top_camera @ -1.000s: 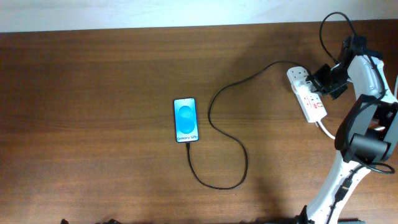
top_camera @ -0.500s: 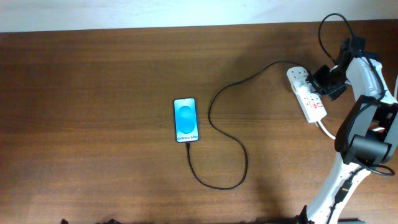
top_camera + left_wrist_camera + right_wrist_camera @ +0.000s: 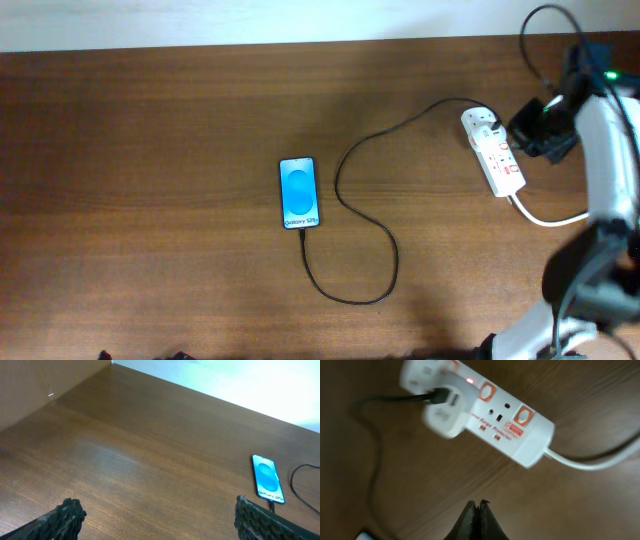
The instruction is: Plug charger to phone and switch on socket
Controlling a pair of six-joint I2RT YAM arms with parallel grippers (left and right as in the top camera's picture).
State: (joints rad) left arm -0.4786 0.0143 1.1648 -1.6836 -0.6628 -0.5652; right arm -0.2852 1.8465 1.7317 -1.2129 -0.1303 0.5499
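The phone point(image 3: 299, 192) lies mid-table, blue screen lit; it also shows in the left wrist view point(image 3: 267, 478). The charger cable point(image 3: 378, 225) runs from the phone's near end in a loop to a white adapter point(image 3: 449, 404) plugged into the white socket strip point(image 3: 494, 151). In the right wrist view the strip point(image 3: 520, 430) shows a small red light beside the adapter. My right gripper point(image 3: 523, 125) is shut and empty, beside the strip's right side; its closed tips point(image 3: 479, 505) hover off the strip. My left gripper point(image 3: 157, 512) is open and empty, far left of the phone.
The strip's thick white cord point(image 3: 550, 217) trails off right, under the right forearm. The table's far edge meets a white wall point(image 3: 250, 20).
My right arm has swung outward and lifted away from the strip; the gripper sits slightly farther right. Phone, cable and strip have not moved.
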